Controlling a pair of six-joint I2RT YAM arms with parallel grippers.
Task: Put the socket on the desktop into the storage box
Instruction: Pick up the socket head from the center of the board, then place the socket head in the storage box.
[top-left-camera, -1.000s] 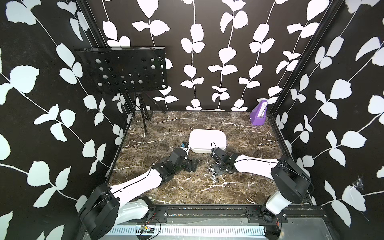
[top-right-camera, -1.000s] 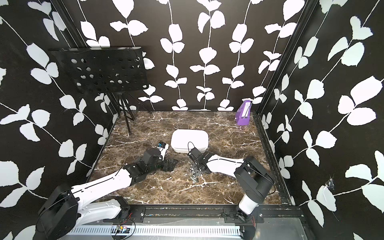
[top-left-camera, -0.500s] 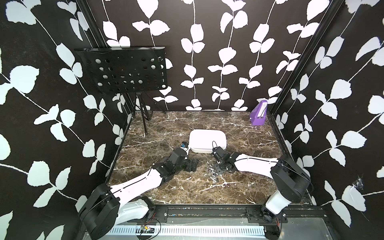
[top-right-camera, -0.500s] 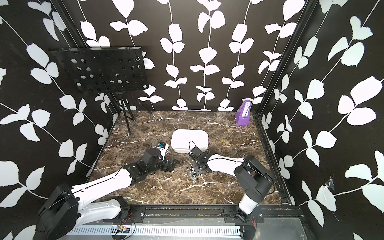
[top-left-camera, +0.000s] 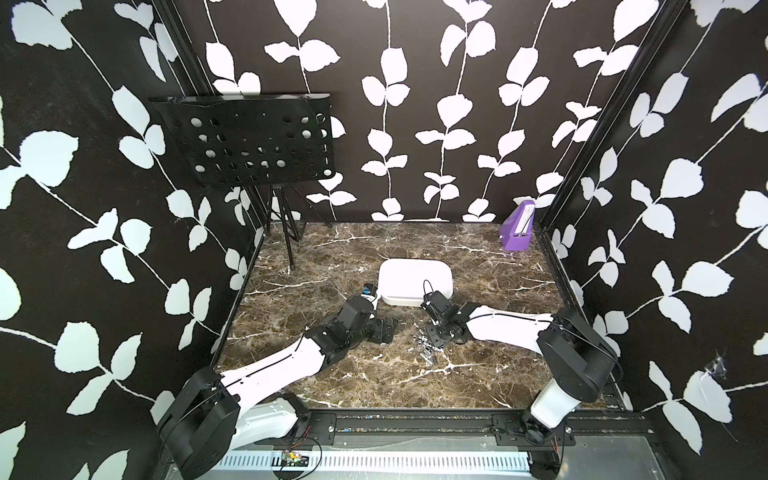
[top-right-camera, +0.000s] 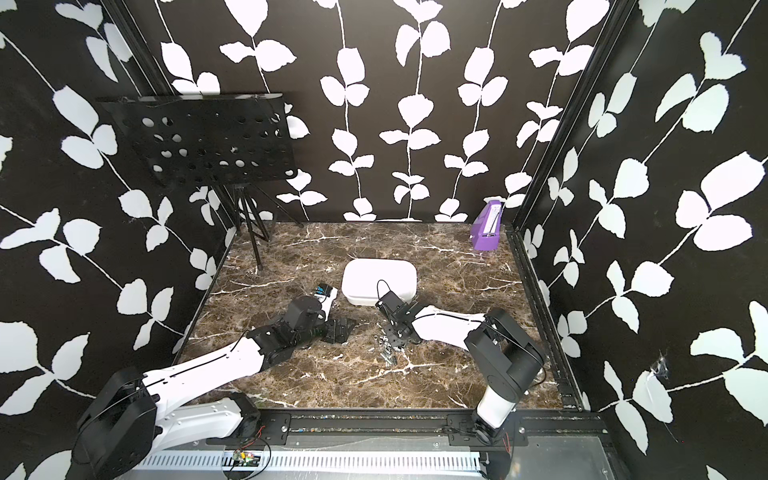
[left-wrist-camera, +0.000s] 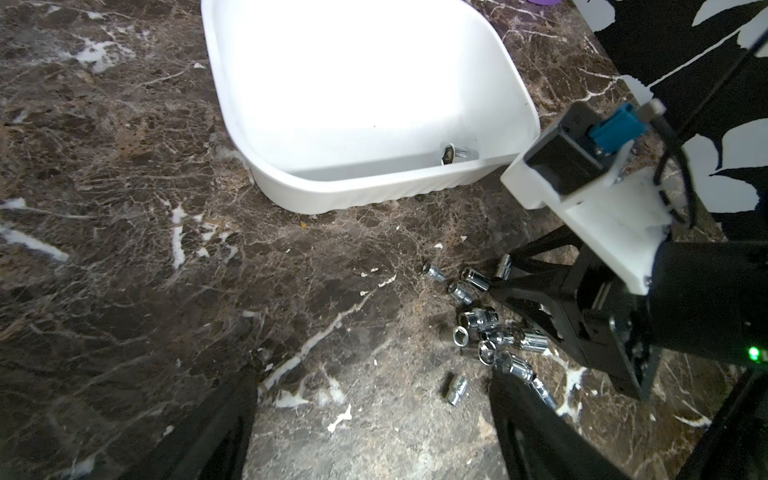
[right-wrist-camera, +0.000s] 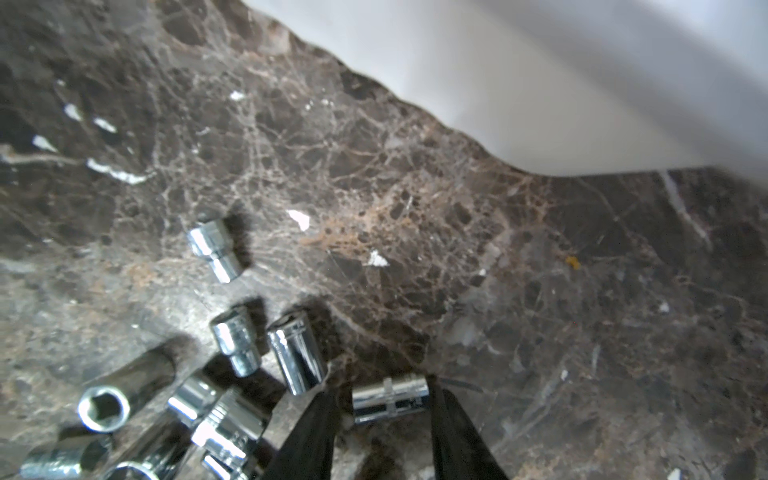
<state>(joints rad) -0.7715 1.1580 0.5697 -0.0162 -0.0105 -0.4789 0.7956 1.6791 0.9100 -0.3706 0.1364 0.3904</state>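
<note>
The brown counter (top-left-camera: 374, 374) holds a white box (top-left-camera: 401, 300) just past the right pincer (right-wrist-camera: 382, 392). Shiny sockets (left-wrist-camera: 478, 320) lie right by it.

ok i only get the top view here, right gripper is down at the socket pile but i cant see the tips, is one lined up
Observer: Yes. The right wrist view shows one socket lying crosswise between the fingers of the right gripper. I cannot tell whether they pinch it yet.
Operator: anything in the box yet, its just a white blob for me
Observer: A second socket lies inside the storage box, against the wall that faces the arms.
Operator: and the left gripper
Observer: The left gripper is open, with nothing between its fingers, above bare desktop.
</note>
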